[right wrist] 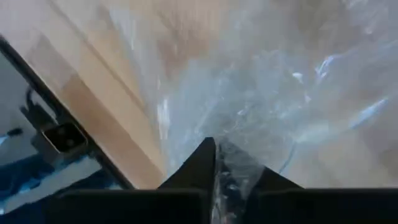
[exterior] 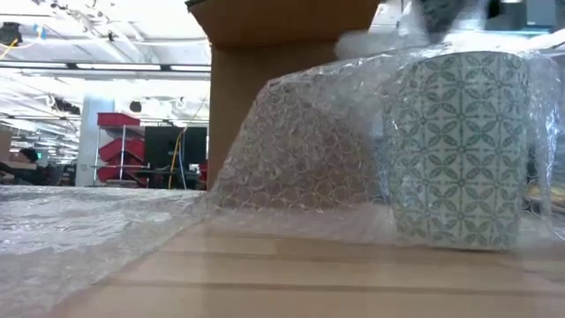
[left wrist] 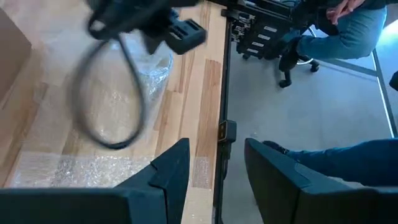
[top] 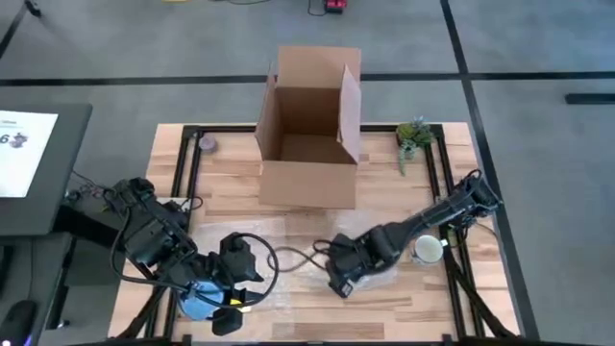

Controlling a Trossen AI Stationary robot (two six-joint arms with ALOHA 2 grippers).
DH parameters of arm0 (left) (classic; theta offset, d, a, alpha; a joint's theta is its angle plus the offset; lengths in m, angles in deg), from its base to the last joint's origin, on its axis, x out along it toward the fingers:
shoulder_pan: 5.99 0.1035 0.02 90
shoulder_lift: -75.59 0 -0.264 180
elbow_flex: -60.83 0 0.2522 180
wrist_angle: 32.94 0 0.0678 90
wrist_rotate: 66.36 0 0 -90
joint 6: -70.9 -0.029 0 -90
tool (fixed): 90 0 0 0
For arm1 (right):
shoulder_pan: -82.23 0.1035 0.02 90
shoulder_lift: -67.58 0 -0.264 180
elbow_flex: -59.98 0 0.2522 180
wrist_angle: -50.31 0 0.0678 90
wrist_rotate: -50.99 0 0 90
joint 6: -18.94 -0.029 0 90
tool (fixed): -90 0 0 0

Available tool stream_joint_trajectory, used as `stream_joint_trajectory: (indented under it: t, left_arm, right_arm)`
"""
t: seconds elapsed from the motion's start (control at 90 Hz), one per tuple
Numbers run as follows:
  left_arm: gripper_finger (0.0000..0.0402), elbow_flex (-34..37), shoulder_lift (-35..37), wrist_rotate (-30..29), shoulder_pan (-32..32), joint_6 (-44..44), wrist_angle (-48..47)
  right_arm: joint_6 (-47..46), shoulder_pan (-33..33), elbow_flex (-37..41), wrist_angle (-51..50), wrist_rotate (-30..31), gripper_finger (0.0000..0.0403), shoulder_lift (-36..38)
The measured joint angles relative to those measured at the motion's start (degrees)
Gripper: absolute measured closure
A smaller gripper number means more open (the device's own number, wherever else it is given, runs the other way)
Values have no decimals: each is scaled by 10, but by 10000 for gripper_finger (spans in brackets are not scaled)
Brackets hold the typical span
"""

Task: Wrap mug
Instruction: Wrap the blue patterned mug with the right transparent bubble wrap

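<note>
A mug (exterior: 459, 146) with a green tile pattern stands upright on the wooden table, and clear bubble wrap (exterior: 300, 150) is draped against it. From above, the mug (top: 428, 250) shows pale at the right, next to my right arm. My right gripper (top: 339, 282) is low over the near middle of the table, shut on the bubble wrap (right wrist: 261, 93). The sheet (top: 288, 293) lies spread on the table's near part. My left gripper (top: 229, 312) hovers open at the near left, by the table's front edge, with nothing between its fingers (left wrist: 168, 168). My right gripper pinches a gathered bit of the bubble wrap (right wrist: 227, 158) between its two fingers, which close together on it. The fingers come at it low and slanting, pointing toward the table's near left. From the pinch the wrap fans out over the table; one layer or several, I cannot tell.
An open cardboard box (top: 309, 130) stands at the far middle. A small plant (top: 413, 135) is at the far right and a tape roll (top: 207, 144) at the far left. A black cable (left wrist: 109, 93) loops over the wood. A person's legs (left wrist: 348, 31) show beyond the table's front edge.
</note>
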Motion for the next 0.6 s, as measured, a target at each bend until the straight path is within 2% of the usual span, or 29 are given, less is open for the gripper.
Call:
stream_joint_trajectory:
  t: [0.289,0.456,0.6]
  left_arm:
    - [268,0,0,-2,0,0,0]
    - [268,0,0,-3,4,0,1]
    - [268,0,0,-3,5,1,2]
  right_arm:
    - [-62,4,107,148,10,402,0]
    - [-66,-13,137,145,28,403,0]
    - [-26,-29,125,136,-21,403,-1]
